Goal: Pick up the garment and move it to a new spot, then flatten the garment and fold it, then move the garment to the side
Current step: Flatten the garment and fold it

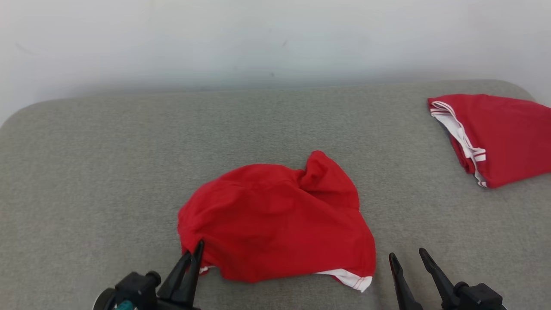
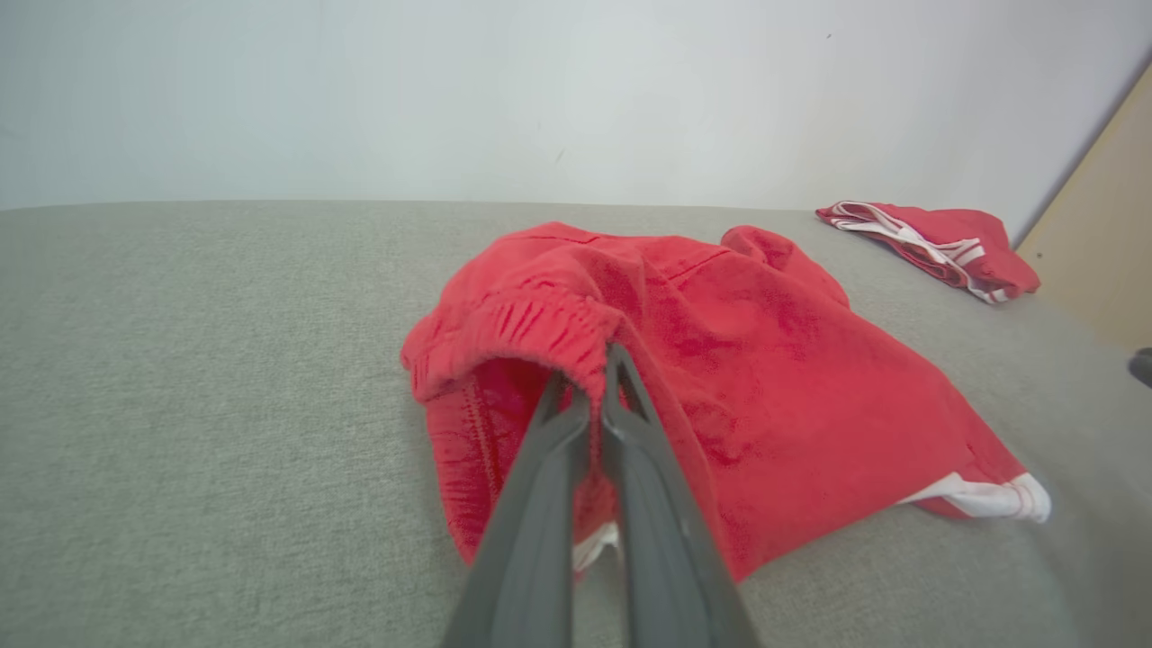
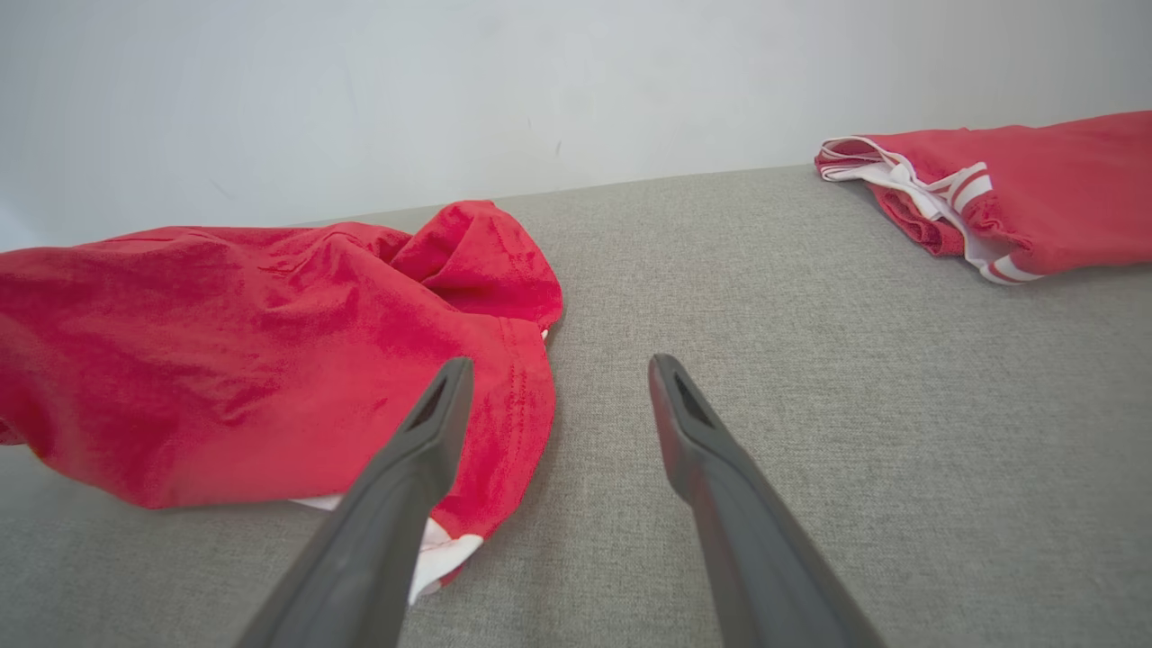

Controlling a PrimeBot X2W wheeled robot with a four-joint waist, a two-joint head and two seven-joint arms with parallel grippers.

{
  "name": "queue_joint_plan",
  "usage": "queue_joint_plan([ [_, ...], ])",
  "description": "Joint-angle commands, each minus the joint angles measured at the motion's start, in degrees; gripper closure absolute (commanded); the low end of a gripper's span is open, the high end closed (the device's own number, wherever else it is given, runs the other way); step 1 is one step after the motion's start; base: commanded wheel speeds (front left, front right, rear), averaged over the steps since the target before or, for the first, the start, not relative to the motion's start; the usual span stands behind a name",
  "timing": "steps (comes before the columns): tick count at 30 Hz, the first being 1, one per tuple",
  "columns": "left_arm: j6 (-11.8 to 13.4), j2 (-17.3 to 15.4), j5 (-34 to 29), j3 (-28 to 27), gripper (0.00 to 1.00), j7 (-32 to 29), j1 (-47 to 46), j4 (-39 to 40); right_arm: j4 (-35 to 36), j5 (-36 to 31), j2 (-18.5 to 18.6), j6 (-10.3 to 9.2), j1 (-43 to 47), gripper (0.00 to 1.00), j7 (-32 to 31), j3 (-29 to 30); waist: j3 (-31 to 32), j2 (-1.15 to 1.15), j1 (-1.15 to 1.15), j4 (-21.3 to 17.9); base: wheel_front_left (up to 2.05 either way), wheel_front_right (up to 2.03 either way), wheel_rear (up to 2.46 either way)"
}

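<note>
Red garment (image 1: 275,219) lies crumpled at lower centre of the head view. My left gripper (image 1: 194,251) has jaws closed on its elastic waistband (image 2: 513,328); right gripper (image 1: 407,254) jaws stand open, empty. I judge it light, limp: grip waistband corners.

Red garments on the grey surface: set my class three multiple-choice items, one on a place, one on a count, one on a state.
1. Where does the folded garment lie in the head view? A far right; B far left; C near middle.
2. How many red garments lie on the grey surface? A one; B two; C three.
3. How does the left gripper stand? A wide open; B shut on the crumpled garment's elastic edge; C shut on nothing.

Key: 1 A, it lies by the surface's far right edge. 2 B, one crumpled, one folded. 3 B, its fingers pinch the elastic; the right gripper stands open.
</note>
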State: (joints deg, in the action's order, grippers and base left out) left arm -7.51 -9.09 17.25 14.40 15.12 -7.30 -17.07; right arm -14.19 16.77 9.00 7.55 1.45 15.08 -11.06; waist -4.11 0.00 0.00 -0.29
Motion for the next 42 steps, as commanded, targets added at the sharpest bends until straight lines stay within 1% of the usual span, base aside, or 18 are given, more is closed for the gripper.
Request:
queue_joint_plan([
  [1, 0.1, -1.0, 0.4, 1.0, 1.0, 0.0, 1.9, 2.1, 0.2, -0.2, 0.0, -0.16, 0.4, 0.0, 0.1, 0.1, 0.5, 0.0, 0.0, 2.0, 0.0, 0.0, 0.0],
  [6, 0.1, -2.3, 2.0, 4.8, 1.0, 0.0, 7.6, 8.3, 0.2, -0.2, 0.1, -0.16, 0.7, 0.0, 0.1, 0.9, 0.8, 0.0, 0.0, 4.3, 0.0, 0.0, 0.0],
  [9, 0.1, -3.7, 2.3, 7.3, 1.0, -0.2, 11.9, 11.1, 0.4, -0.3, 0.1, -0.16, 0.4, 0.0, 0.1, 1.6, 0.1, 0.0, 0.0, 5.3, 0.0, 0.0, 0.0],
  [11, 0.2, -4.0, 2.7, 7.3, 1.0, -0.2, 12.9, 11.4, 0.5, -0.4, 0.2, -0.16, 0.0, 0.0, 0.1, 1.8, -0.4, 0.0, 0.0, 5.5, 0.0, 0.0, 0.0],
  [13, 0.6, -4.8, 1.7, 7.0, 1.0, -0.2, 12.6, 10.9, 0.4, -0.4, 0.4, -0.16, -0.4, 0.0, 0.1, 1.6, -0.8, 0.0, 0.0, 5.3, 0.0, 0.0, 0.0],
  [15, 0.8, -4.6, 2.3, 6.3, 1.0, -0.2, 11.6, 10.4, 0.2, -0.4, 0.6, -0.16, -0.8, 0.0, 0.1, 1.4, -1.1, 0.0, 0.0, 4.8, 0.0, 0.0, 0.0],
  [19, 0.9, -5.2, 1.8, 5.1, 1.0, 0.0, 8.2, 8.6, -0.2, -0.5, 0.8, -0.16, -1.8, 0.0, 0.1, 1.2, -2.1, 0.0, 0.0, 2.9, 0.0, 0.0, 0.0],
  [21, 0.8, -4.8, 2.3, 4.2, 1.0, 0.0, 6.3, 7.4, -0.4, -0.6, 0.9, -0.16, -2.4, 0.0, 0.1, 1.4, -2.8, 0.0, 0.0, 1.7, 0.0, 0.0, 0.0],
  [22, 0.8, -4.8, 2.3, 4.2, 1.0, 0.0, 6.3, 7.4, -0.4, -0.6, 0.9, -0.16, -2.4, 0.0, 0.1, 1.4, -2.8, 0.0, 0.0, 1.7, 0.0, 0.0, 0.0],
  [27, 0.7, -4.7, 2.4, 1.4, 1.0, 0.0, 1.0, 2.5, -0.8, -0.7, 0.5, -0.16, -3.5, 0.0, 0.1, 2.0, -4.4, 0.0, 0.0, -1.1, 0.0, 0.0, 0.0],
  [29, 0.7, -5.1, 1.3, 0.5, 1.0, 0.0, -0.9, 0.2, -1.0, -0.8, 0.3, -0.16, -3.8, 0.0, 0.1, 2.0, -4.9, 0.0, 0.0, -2.1, 0.0, 0.0, 0.0],
  [32, 0.6, -4.6, 1.0, -1.1, 1.0, 0.0, -2.6, -3.0, -1.3, -0.9, 0.0, -0.16, -4.1, 0.0, 0.1, 2.1, -5.3, 0.0, 0.0, -3.0, 0.0, 0.0, 0.0],
  [36, 0.6, -4.2, 0.4, -2.8, 1.0, 0.0, -3.8, -5.8, -1.5, -1.1, -0.4, -0.16, -4.1, 0.0, 0.1, 2.5, -5.3, 0.0, 0.0, -3.2, 0.0, 0.0, 0.0],
  [37, 0.6, -3.8, 0.2, -3.2, 0.93, 0.0, -3.9, -6.0, -1.5, -1.1, -0.5, -0.16, -4.0, 0.0, 0.1, 2.6, -5.1, 0.0, 0.0, -3.0, 0.0, 0.0, 0.0],
  [38, 0.5, -3.6, -0.2, -3.5, 0.42, 0.0, -3.8, -5.9, -1.4, -1.1, -0.6, -0.16, -4.0, 0.0, 0.1, 2.6, -5.0, 0.0, 0.0, -2.7, 0.0, 0.0, 0.0],
  [39, 0.4, -3.3, -0.5, -3.6, 0.02, 0.0, -3.6, -5.8, -1.3, -1.1, -0.6, -0.16, -4.0, 0.0, 0.1, 2.8, -4.9, 0.0, 0.0, -2.3, 0.0, 0.0, 0.0],
  [40, 0.4, -3.0, -0.8, -3.9, 0.0, 0.0, -3.3, -5.6, -1.2, -1.1, -0.6, -0.16, -4.0, 0.0, 0.1, 2.7, -4.8, 0.0, 0.0, -2.0, 0.0, 0.0, 0.0],
  [42, 0.3, -2.3, -1.3, -4.5, 0.0, 0.0, -2.4, -4.7, -0.8, -1.1, -0.5, -0.16, -3.9, 0.0, 0.1, 2.7, -4.4, 0.0, 0.0, -1.1, 0.0, 0.0, 0.0],
])
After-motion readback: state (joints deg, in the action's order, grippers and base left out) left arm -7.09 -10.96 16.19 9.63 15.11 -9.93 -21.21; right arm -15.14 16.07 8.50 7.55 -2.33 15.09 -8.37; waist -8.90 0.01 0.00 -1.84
